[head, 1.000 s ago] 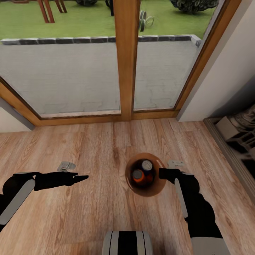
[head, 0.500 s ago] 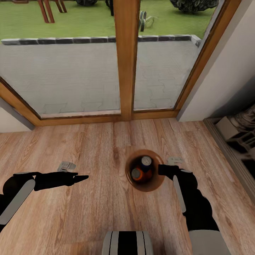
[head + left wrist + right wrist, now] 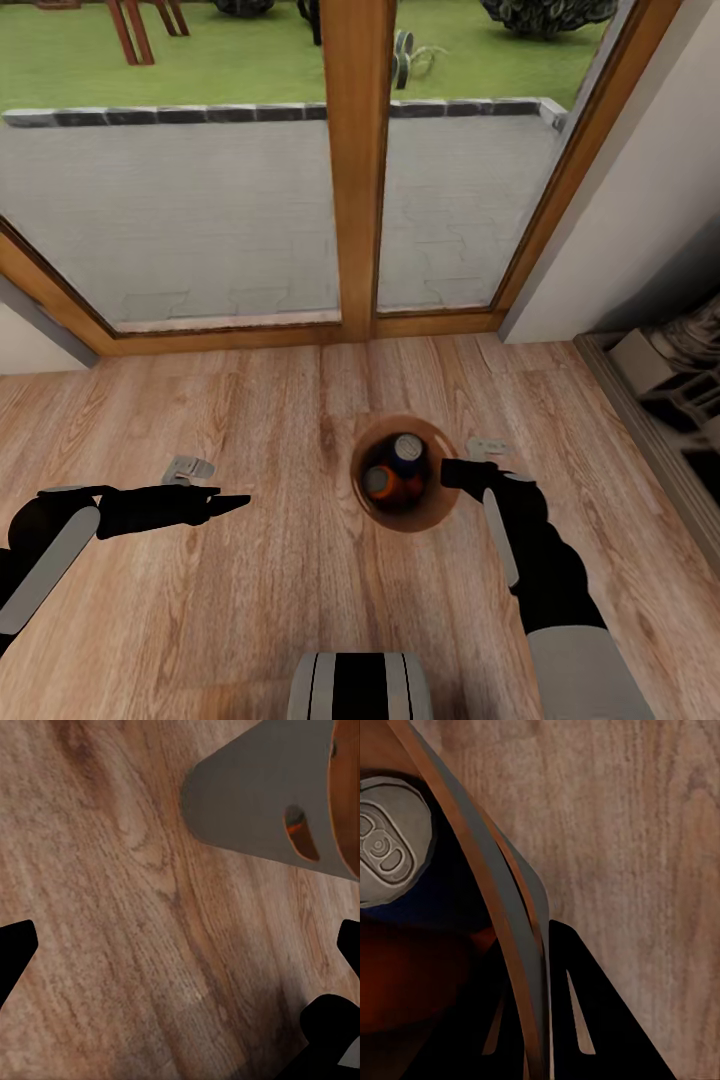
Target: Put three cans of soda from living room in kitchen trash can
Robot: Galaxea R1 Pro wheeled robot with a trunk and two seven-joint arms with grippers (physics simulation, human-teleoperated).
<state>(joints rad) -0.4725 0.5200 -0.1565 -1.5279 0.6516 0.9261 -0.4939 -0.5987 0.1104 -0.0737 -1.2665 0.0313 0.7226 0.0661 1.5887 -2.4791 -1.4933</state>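
The tash can (image 3: pixel 402 522), a round brown wooden bucket, is over the plank floor in the head view. Inside it I see a dark blue can of soda (image 3: pixel 407 450) and an orange one (image 3: pixel 378 483). My right gripper (image 3: pixel 452 472) is shut on the bucket's rim at its right side. The right wrist view shows the thin wall (image 3: pixel 502 930) pinched between the fingers (image 3: pixel 585 1020), with the blue can's grey top (image 3: pixel 386 847) beside it. My left gripper (image 3: pixel 235 502) hangs open to the bucket's left, holding nothing. The left wrist view shows the bucket's wall (image 3: pixel 247 802) with its hand-hole.
A glass door with a thick wooden frame (image 3: pixel 355 170) stands ahead, with a paved patio and lawn outside. A white wall (image 3: pixel 640 200) and a dark low shelf (image 3: pixel 670 390) close the right side. Small grey metal pieces (image 3: pixel 188 467) by my grippers are parts of my arms.
My right arm has carried the bucket a little forward, toward the door. The left arm has not moved.
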